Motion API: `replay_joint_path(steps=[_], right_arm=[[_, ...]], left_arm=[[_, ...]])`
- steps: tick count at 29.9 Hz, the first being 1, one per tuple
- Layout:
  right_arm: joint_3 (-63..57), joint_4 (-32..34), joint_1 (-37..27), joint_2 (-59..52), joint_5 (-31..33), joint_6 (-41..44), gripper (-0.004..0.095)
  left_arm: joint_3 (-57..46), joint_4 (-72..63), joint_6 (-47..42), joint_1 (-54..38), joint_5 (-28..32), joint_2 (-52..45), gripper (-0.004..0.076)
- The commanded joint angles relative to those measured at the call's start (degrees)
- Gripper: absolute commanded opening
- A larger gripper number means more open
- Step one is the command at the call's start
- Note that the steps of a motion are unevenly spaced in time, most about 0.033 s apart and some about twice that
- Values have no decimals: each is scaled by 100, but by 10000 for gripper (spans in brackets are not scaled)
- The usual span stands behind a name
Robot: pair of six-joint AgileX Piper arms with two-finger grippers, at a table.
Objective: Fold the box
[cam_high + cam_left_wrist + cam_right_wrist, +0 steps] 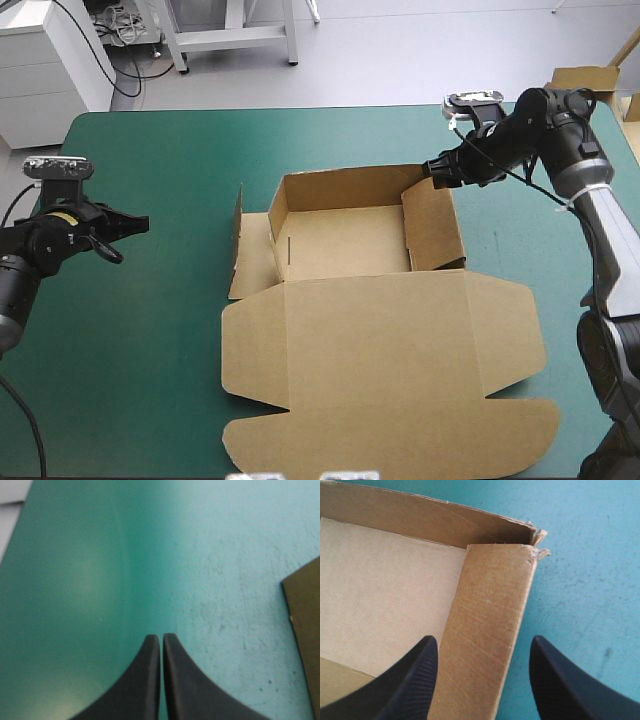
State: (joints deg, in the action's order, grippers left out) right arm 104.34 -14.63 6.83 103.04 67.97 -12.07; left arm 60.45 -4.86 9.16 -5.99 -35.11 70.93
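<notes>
Brown box (pixel 350 240) sits mid-worktop (pixel 140 350) with its lid (pixel 380 350) flat, the right gripper (pixel 482 641) has its fingers (pixel 405 685) spread astride the right-hand wall (pixel 490 610), the left gripper (pixel 161 637) is pinched closed well off to the side, so I'd grip low and square so the wall tucks cleanly.

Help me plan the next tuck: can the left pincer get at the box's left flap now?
Probably yes: only bare teal-green cover lies between the shut left pincer and the left flap of the box.
</notes>
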Motion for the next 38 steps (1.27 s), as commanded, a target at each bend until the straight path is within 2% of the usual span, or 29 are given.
replay_joint_path(steps=[1,7,16,17,18,21,22,25,33,38], right_arm=[[66,83,-11,-205,-103,-16,514],[-285,47,-11,91,-103,-30,514],[-322,-546,-11,715,-108,46,496],[-322,-546,-11,742,-108,129,461],[-322,-546,-11,772,-108,191,384],[-322,-487,-11,809,-108,182,30],[-322,-464,-11,809,-108,214,-20],[-322,-311,-11,809,-98,279,-21],[-252,-410,-89,202,-101,250,-21],[-252,-931,-452,-443,-96,198,-22]], left_arm=[[181,-1369,718,-336,-120,70,6],[181,-2535,1215,-763,-753,453,6],[181,-2921,1387,-804,-1129,509,6],[181,-2921,1387,-804,-1144,509,6],[181,-2921,1387,-804,-1171,509,6],[181,-2921,1408,-804,-1172,509,6],[181,-2921,1445,-804,-1172,509,6],[181,-2951,1445,-804,-1250,509,6],[181,-2939,1454,-804,-1287,509,6],[181,-2951,1454,-804,-1287,509,6]])
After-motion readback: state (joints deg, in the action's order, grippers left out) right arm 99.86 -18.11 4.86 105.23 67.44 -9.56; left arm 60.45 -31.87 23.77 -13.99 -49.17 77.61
